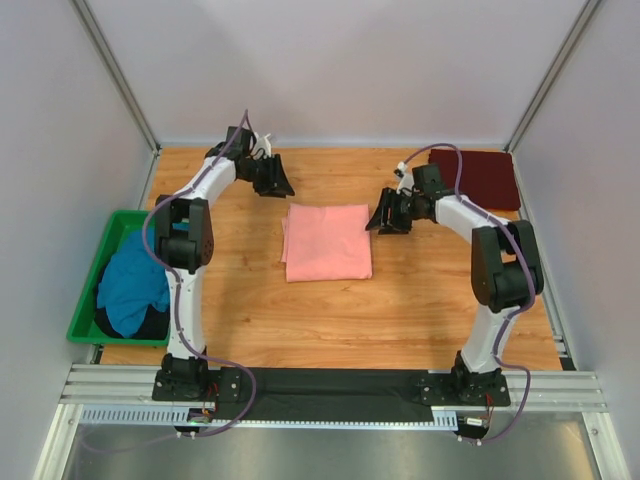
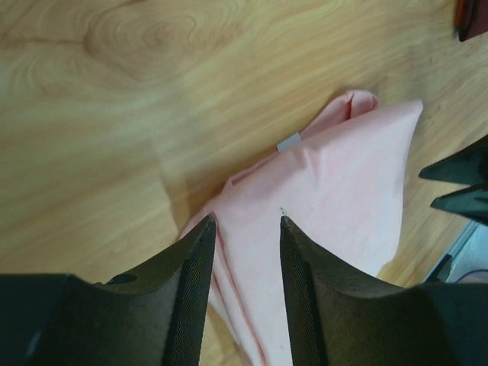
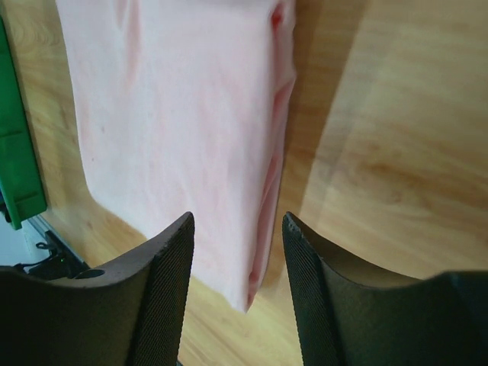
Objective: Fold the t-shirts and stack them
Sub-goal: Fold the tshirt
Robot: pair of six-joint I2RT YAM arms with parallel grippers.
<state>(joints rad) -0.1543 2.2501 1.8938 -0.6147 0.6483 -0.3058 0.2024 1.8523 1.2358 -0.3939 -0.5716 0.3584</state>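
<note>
1. The pink tee is lying folded mid-table; I'm using it as my landmark.
2. The left gripper is hovering off its far-left corner, jaws apart, empty. The right gripper is hanging just off its right edge, likewise gaping and empty.
3. The maroon tee is lying folded to its far right. The teal tee is sitting crumpled in the bin, well left.
4. I'm judging the risk: pinching only the top layer would spill the fold during stacking.

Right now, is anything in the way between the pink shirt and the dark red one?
Yes. The robot's right hand sits just beside the pink shirt, right on the way to the dark red shirt in the far right corner. Nothing else shows between them.
</note>
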